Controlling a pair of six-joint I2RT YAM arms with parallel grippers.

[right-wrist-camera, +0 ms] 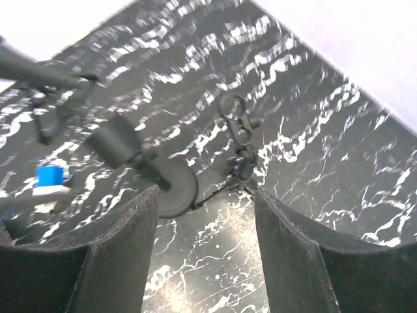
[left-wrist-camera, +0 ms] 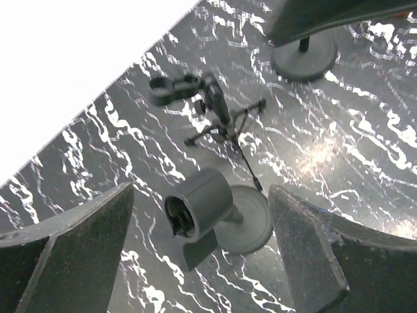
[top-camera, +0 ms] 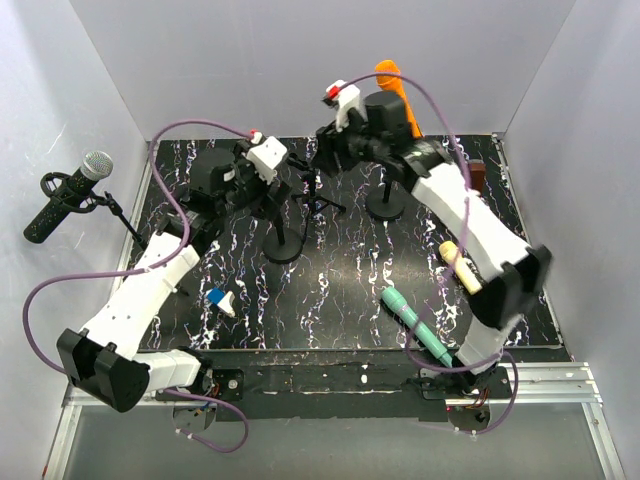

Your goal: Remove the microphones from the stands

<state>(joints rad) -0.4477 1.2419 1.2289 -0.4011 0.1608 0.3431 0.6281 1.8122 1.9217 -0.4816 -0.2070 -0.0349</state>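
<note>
**Far left:** a black microphone [top-camera: 68,198] sits clipped in its stand [top-camera: 122,222], off the left edge of the black marbled mat [top-camera: 330,290] and near the side wall. In the top view its long axis runs diagonally, with the silver head up and to the right and the black tail down and to the left.

**Centre left:** my left gripper [left-wrist-camera: 202,192], fingers spread wide and holding nothing, points nearer level than down over an empty round-base holder [top-camera: 284,245]. The arm reaches diagonally from its near-left base toward the middle of the mat. The black microphone lies well apart to the left of this gripper and outside its wrist view. I judge the left arm the nearer one. The coming move calls for swinging the right gripper rightward to the orange microphone in its stand.

**Centre:** a small tripod clip [left-wrist-camera: 218,107], empty.

**Centre right:** my right gripper [right-wrist-camera: 206,194], likewise spread and empty, hangs over the far part of the mat, farther from the black microphone.

**Right:** a teal object [top-camera: 415,325] lies on the mat.
</note>
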